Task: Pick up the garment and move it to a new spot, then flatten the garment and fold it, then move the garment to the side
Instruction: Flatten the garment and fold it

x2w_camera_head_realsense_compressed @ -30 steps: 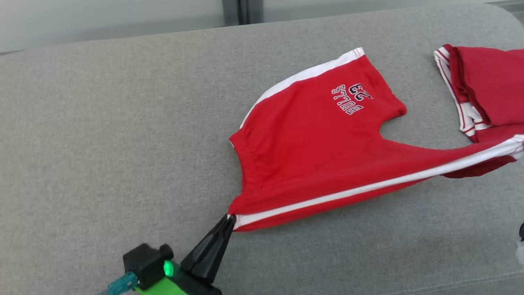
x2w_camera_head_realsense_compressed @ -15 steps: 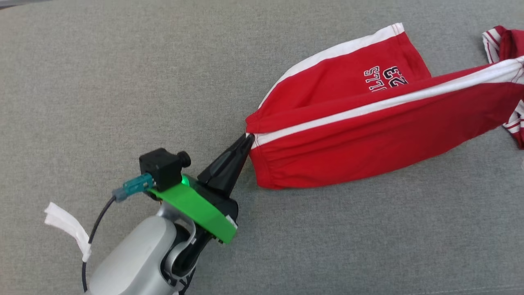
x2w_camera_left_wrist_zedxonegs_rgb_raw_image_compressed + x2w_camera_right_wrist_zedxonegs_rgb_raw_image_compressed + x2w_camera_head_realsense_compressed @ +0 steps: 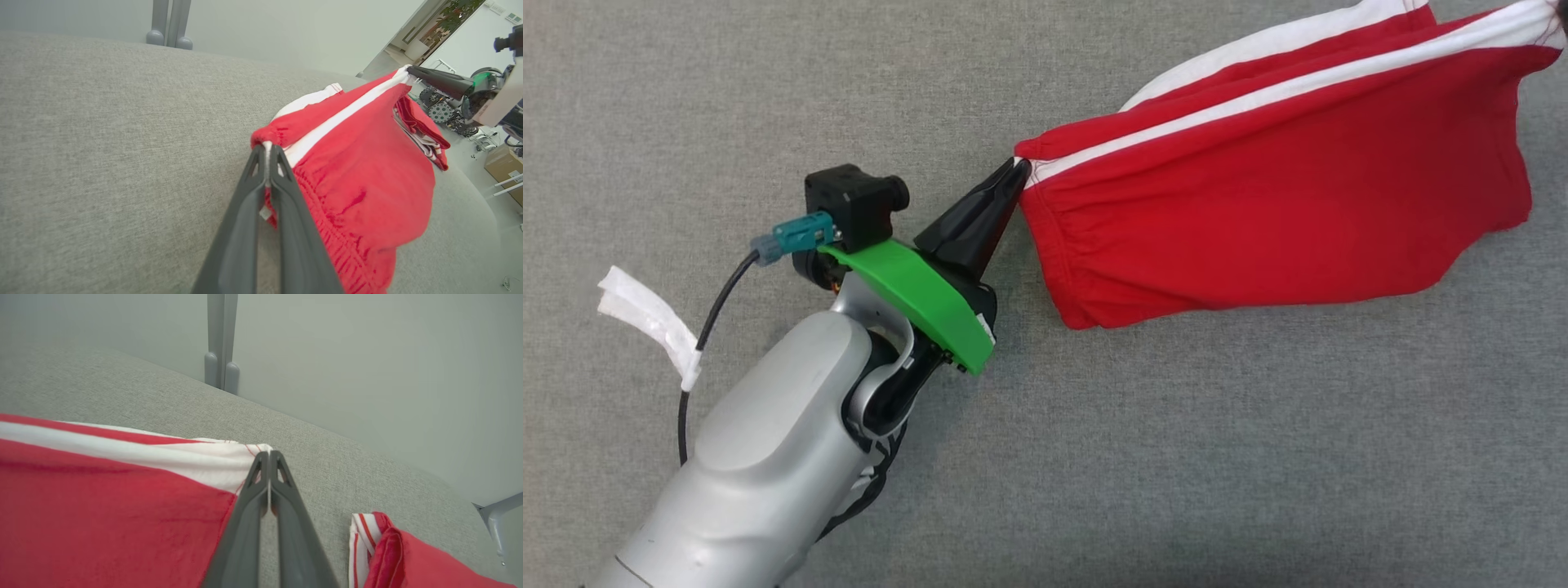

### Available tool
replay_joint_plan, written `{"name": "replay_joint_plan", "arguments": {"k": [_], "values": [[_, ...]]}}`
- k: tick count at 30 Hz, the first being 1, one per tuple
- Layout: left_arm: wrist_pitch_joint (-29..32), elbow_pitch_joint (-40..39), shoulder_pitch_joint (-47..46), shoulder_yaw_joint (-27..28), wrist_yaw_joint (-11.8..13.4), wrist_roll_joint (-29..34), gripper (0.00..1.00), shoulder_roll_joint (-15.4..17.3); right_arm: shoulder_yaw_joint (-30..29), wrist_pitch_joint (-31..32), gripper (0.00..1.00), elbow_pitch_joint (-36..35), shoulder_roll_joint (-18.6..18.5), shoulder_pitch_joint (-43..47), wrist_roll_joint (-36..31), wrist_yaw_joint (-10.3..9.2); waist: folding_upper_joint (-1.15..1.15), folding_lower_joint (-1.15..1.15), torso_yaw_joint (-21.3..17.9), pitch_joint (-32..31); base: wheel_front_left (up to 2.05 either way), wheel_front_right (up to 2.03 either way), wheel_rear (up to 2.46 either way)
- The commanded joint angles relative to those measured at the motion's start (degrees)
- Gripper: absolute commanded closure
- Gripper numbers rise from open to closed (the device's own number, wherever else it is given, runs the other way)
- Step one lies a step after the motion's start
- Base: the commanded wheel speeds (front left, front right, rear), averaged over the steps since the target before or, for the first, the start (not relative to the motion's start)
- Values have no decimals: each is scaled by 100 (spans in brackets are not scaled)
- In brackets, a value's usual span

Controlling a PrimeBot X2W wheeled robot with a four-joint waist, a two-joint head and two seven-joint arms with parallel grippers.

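Garment [image 3: 1258, 188]: red shorts, one side lifted and stretched between both grippers above the cushion [image 3: 768, 90].
Garment attitude: the white stripe [image 3: 1258, 106] runs taut as the top edge and the red cloth hangs below it in a doubled sheet.
Lower edge: it hangs slack towards the cushion; contact cannot be determined.
Left gripper [image 3: 1018, 167]: jaws pressed together on the waistband [image 3: 1054, 245] corner, where the stripe ends.
Right gripper [image 3: 268, 454]: jaws pressed together on the leg hem, at the other end of the stripe.
Reason for hold: gripping both ends of one side seam keeps that edge straight, so gravity draws out wrinkles; this probably serves to fold the shorts in half.
Step in hand: judged to be the fold, with the near side being brought over the far side; folding is not yet done.
Second garment [image 3: 408, 559]: red with striped trim, bunched on the cushion near the right gripper.
Risk: the folded shorts should keep clear of the second garment, or the two may overlap.
Cushion: grey fabric, broad bare area beside the left arm.
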Motion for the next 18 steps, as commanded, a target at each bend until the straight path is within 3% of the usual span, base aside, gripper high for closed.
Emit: {"name": "replay_joint_plan", "arguments": {"k": [1,10,11,13,14,18], "values": [[11,104,-147,-26,16,-25,100,4,147,-29,100,156,-10,-207,72,-11,0,0,126,155,0,0,0],[-250,545,-508,-300,16,-192,100,-124,1100,-411,100,1154,91,-1206,377,-11,0,0,184,284,0,0,0],[-308,572,-527,-335,16,-230,82,-135,1193,-475,100,1248,105,-1277,416,-11,0,0,182,280,0,0,0],[-420,623,-576,-397,16,-265,36,-126,1340,-638,0,1411,143,-1387,464,-11,0,0,173,257,0,0,0],[-493,657,-591,-415,16,-287,0,-118,1388,-769,0,1497,180,-1433,488,-11,0,0,167,233,0,0,0],[-748,801,-522,-438,16,-209,0,-97,1567,-1281,0,1760,317,-1402,568,-10,0,0,126,31,0,0,0]]}}
